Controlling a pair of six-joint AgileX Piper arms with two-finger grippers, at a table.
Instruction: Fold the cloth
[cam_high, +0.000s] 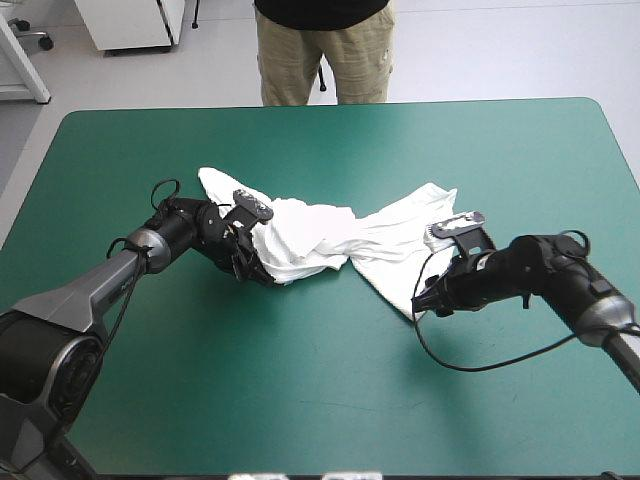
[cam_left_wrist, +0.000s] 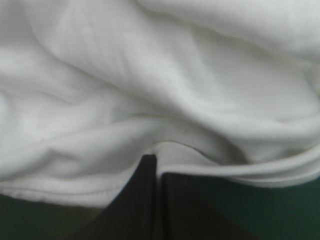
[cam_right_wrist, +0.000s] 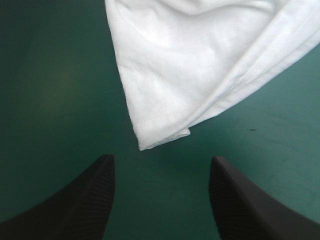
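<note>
Wide apart and empty, the right end effector (cam_right_wrist: 162, 159) is held low over the bare teal-green desk (cam_right_wrist: 55, 90), with a doubled, stitched corner (cam_right_wrist: 150, 137) of the T-shirt (cam_high: 320, 240) lying just ahead of the gap, untouched. At the left end effector (cam_left_wrist: 156, 162) the black fingers are all but closed, and a soft hem is pinched at their very tips. Beyond both, the T-shirt is seen as thin white knit, crumpled and twisted into a rope-like band across the desk's middle, heaped thicker toward the left. Trouble is judged likely at two places. So shallow a pinch could let the limp hem slip out under any pull. If the right closes short, only one layer of the corner could be caught, or the corner pushed along the smooth desk. The twist may be locked in if both ends are drawn apart.
</note>
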